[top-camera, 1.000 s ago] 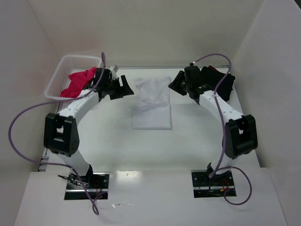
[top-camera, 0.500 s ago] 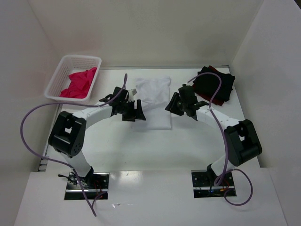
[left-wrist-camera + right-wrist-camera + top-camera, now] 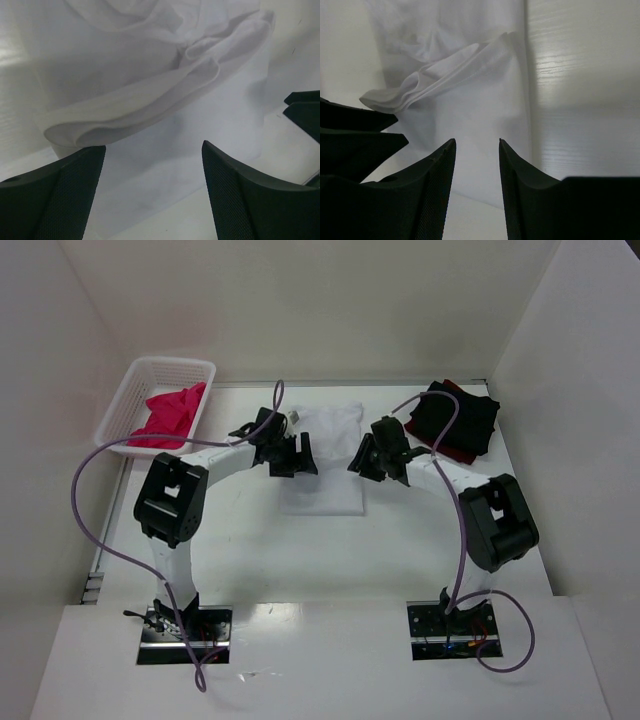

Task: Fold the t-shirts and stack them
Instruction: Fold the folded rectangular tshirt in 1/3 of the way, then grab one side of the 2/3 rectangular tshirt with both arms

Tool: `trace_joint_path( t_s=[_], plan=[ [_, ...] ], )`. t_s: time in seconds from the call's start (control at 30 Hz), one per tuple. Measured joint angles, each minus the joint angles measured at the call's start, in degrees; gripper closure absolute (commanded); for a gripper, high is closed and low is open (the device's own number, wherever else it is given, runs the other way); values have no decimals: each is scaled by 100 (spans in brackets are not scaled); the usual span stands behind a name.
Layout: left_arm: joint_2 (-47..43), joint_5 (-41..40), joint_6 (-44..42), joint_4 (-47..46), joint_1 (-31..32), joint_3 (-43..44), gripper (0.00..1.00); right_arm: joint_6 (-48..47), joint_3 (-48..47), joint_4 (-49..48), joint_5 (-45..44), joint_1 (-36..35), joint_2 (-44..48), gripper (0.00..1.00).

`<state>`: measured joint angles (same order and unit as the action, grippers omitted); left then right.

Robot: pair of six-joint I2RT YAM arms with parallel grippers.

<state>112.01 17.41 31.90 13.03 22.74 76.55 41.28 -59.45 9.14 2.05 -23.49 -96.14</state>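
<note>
We hold our left gripper [image 3: 152, 150] with its fingers spread wide and nothing between them, low over the left edge of the white t-shirt [image 3: 150, 85]. Our right gripper [image 3: 476, 142] has its fingers parted by a narrower gap, gripping nothing, over the shirt's right edge. The shirt lies in the middle of the table [image 3: 300, 560], its upper part bunched into a rumpled ridge on a flat lower layer. At the far right we see a black t-shirt [image 3: 460, 420] lying apart. At the far left, a white basket [image 3: 170, 364] holds pink t-shirts [image 3: 165, 418].
</note>
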Motion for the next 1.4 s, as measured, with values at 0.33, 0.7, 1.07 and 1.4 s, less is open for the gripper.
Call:
trace_joint_path(
  t_s=[0.33,0.7,1.07,1.4],
  plan=[
    [741,-160,228,-221,-152,679,14,-9,-241,-28,-8,108,-317,51],
    [863,-320,289,-392,-466,984,6,-62,-253,-57,-35,315,-319,44],
    [-1482,-307,255,-439,-597,-775,3,-45,1106,-110,250,310,488,42],
    [-2180,-234,463,-548,-329,-2665,7,69,1760,-222,427,-174,1386,39]
  ],
)
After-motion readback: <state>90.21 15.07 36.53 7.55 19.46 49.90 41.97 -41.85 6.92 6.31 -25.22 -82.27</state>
